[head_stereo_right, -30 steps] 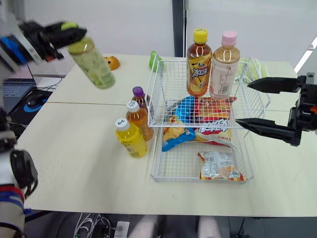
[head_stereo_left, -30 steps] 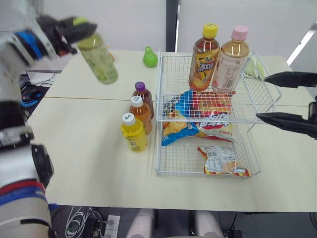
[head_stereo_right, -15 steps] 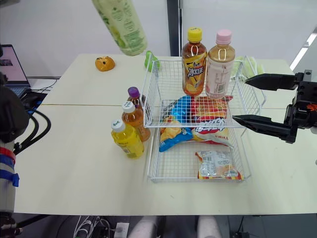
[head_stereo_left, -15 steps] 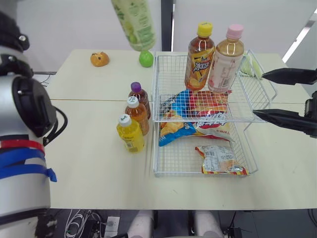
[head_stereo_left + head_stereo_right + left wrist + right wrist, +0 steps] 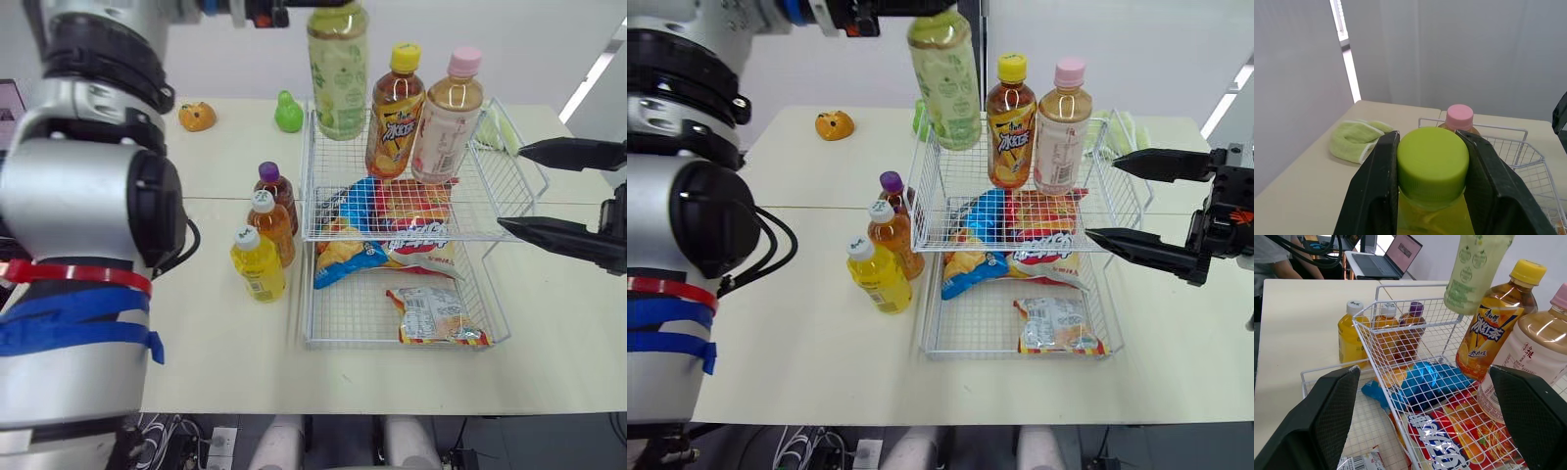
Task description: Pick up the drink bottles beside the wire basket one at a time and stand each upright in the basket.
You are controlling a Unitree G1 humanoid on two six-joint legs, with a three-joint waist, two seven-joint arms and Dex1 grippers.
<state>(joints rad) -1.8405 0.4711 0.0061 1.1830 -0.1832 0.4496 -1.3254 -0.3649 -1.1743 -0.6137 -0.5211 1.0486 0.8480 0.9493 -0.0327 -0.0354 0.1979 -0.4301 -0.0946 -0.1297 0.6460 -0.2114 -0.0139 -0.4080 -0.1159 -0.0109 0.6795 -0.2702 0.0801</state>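
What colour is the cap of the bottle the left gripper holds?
Cap: lime green, clearest in left wrist view.

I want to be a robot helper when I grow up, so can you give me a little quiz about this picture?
1. True or false: the left gripper is shut on the cap of the green bottle.
2. How many bottles stand on the table beside the wire basket?
3. In the basket, the cap next to the yellow-capped bottle is: A pink, B blue, C black.
Key: 1 true; 2 three: purple-capped bottle, orange bottle, yellow bottle; 3 A.
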